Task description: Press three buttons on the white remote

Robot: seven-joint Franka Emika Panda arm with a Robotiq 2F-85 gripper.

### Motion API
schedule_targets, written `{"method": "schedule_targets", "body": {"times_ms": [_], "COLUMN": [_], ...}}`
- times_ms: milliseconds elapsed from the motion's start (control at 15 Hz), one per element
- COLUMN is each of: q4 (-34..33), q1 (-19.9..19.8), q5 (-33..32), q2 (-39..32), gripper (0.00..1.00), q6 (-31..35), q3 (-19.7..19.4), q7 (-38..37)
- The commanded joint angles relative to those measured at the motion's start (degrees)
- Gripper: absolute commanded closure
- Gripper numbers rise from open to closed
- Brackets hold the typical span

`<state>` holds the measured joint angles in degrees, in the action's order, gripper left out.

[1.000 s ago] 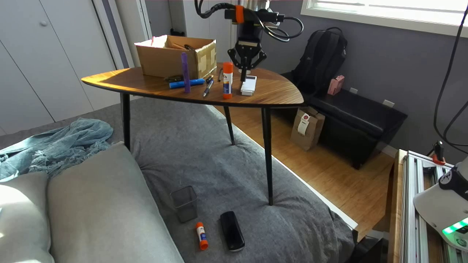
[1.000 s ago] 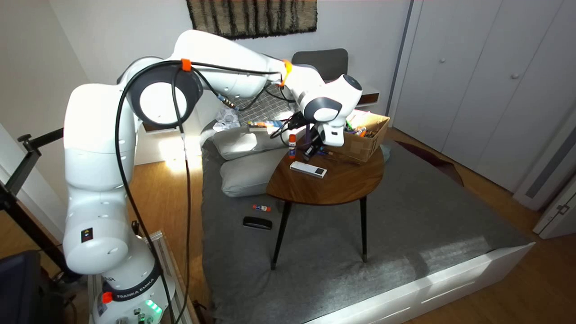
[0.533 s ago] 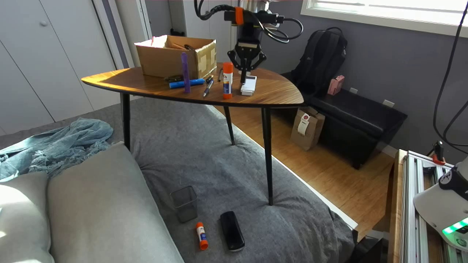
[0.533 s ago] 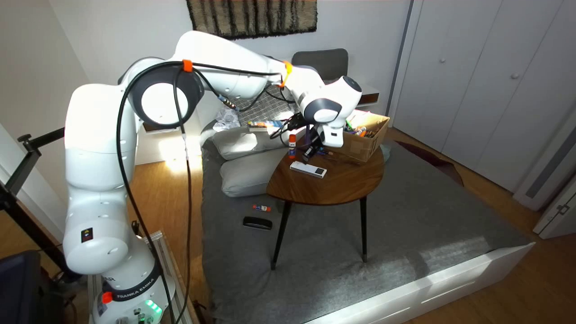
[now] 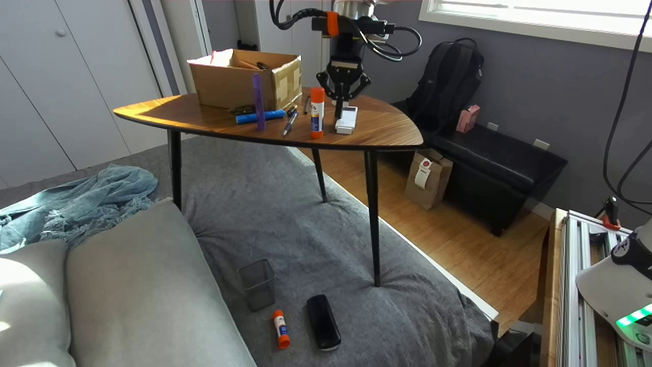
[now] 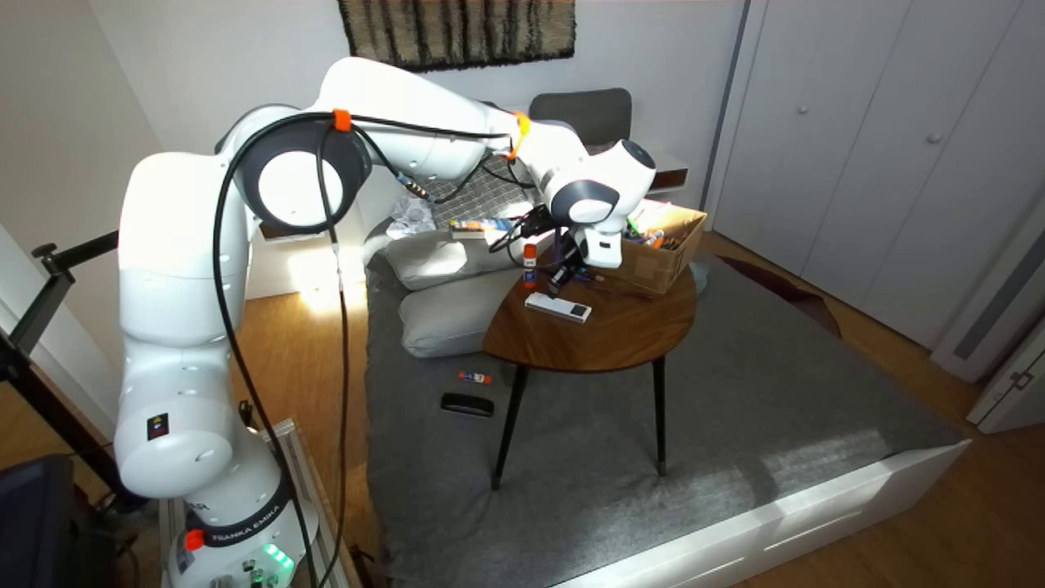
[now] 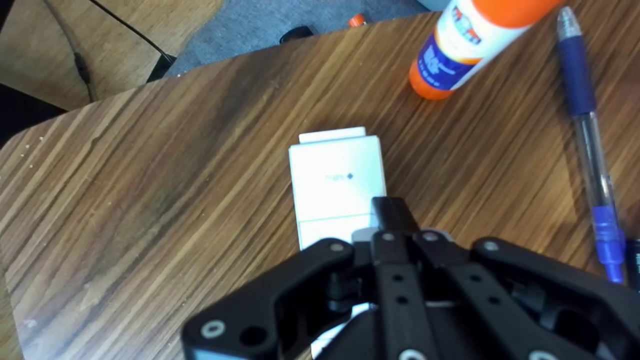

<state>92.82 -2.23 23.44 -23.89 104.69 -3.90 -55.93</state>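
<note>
Our black two-fingered pincer [image 7: 395, 205] points downward, its fingers pressed together with nothing seen between them, the tip over or on a long edge of the small flat white oblong remote [image 7: 337, 180]; whether it touches, we cannot tell. That edge is the one facing the upright orange-and-white glue stick [image 7: 467, 47]. The remote lies flat on the brown, dark-grained wooden table [image 7: 150, 200], and an exterior view shows a dark square patch [image 6: 578, 310] near one end of it. The pincer covers the middle in the wrist view, so we cannot make out single buttons or say whether any are pressed.

We judge the step in hand to be lining up a press. To do it well, we should shift the tip inward from the edge, centre it on a button, then lower straight down, push lightly and lift straight up; bearing on the rim could tip or slide the loose remote. Holding the fingers together makes a firmer prod. Sideways moves toward the glue stick want care, as it could topple.

Farther out lie a clear-and-blue plastic pen [image 7: 593, 145] and a blue cylindrical marker [image 5: 275, 114]; beyond them stands a tan cardboard box [image 5: 232, 86].
</note>
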Motion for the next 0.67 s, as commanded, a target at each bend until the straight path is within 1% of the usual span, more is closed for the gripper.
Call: {"method": "schedule_targets", "body": {"times_ms": [0,333,600], "q4": [0.71,1.56,0.89], "q1": [0.40,1.38,1.27], "q5": [0.62,-0.66,-0.83], "q2": [-1.04,-1.42,-1.04], "gripper": [1.00,1.00,1.00], "q6": [-0.92,-1.26,-1.39], "q3": [0.61,0.64,0.36], "q7": [-0.72,-1.24,-1.54]}}
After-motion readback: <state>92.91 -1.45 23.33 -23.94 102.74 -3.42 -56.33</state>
